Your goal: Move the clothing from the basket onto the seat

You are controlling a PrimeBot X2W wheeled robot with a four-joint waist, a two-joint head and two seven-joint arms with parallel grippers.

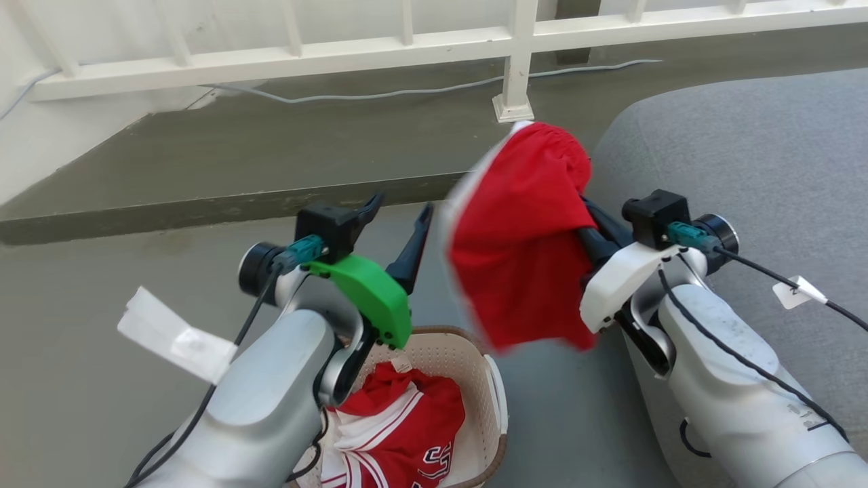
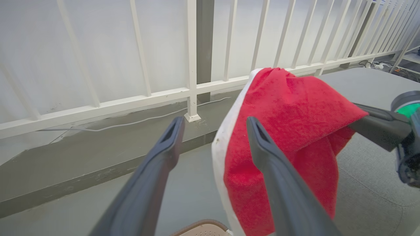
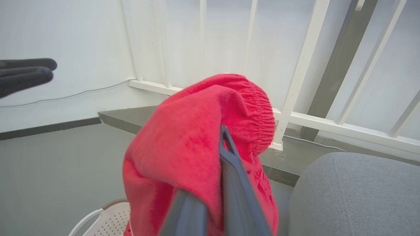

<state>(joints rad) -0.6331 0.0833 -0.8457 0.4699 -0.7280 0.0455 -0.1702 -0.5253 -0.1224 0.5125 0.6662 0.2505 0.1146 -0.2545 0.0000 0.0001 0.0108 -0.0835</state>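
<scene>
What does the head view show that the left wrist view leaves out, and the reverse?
Head view, not left wrist view: the striped jersey lying in the basket. Left wrist view, not head view: the railing's tall upper bars. Both: the open left gripper, the white-edged red garment held by the right gripper, the grey seat, the basket's rim.
</scene>
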